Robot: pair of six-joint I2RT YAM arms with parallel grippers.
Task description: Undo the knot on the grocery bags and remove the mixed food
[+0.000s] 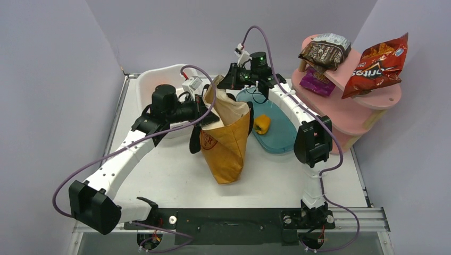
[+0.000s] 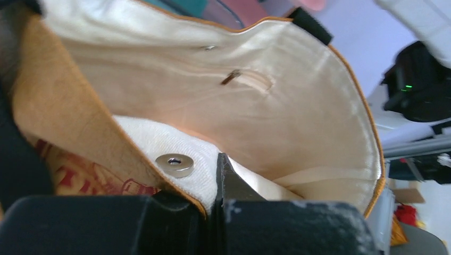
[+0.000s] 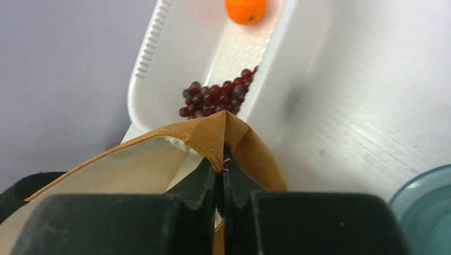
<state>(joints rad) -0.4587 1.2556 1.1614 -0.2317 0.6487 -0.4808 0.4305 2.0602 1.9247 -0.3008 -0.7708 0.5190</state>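
The mustard-brown canvas tote (image 1: 227,146) stands upright mid-table with its mouth pulled open. My left gripper (image 1: 208,116) (image 2: 215,178) is shut on the tote's near-left rim beside a metal snap (image 2: 175,164). My right gripper (image 1: 227,84) (image 3: 222,166) is shut on the rim's far corner fold. The left wrist view shows the tote's cream lining (image 2: 223,106). An orange (image 3: 245,9) and dark red grapes (image 3: 218,95) lie in the white tub (image 3: 159,79). A yellow bell pepper (image 1: 261,124) lies in the teal tub (image 1: 282,139). The red Doritos bag (image 1: 377,66) and dark brown snack bag (image 1: 323,53) rest on the pink shelf.
The white tub (image 1: 151,79) sits at the back left behind my left arm. A two-tier pink shelf (image 1: 345,109) stands at the right, with a purple snack packet (image 1: 315,82) on its lower level. Grey walls close in on three sides.
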